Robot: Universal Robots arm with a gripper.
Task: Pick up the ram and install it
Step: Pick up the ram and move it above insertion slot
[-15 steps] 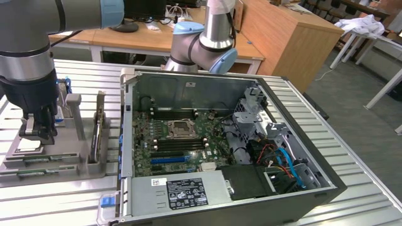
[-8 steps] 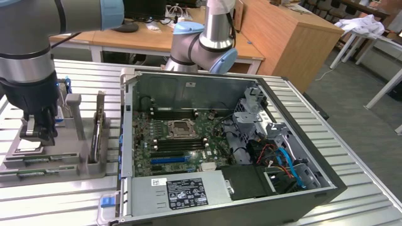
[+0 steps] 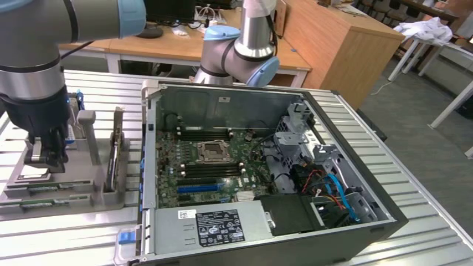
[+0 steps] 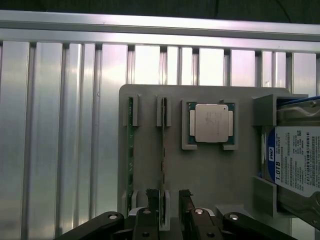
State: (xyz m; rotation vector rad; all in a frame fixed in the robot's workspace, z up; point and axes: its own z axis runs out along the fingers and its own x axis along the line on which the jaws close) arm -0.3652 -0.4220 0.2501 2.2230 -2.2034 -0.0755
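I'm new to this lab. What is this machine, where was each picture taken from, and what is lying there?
The machine is a robot arm ending in a two-fingered claw. One picture comes from a camera standing off the arm; the other from a camera on its wrist, looking past the claw. On the ribbed metal table stand an open computer case and a grey holder. The holder carries the ram, a thin green memory stick on edge, a second stick beside it, a silver processor chip and a hard drive. The claw is open and holds nothing; the ram's end shows between its fingers.
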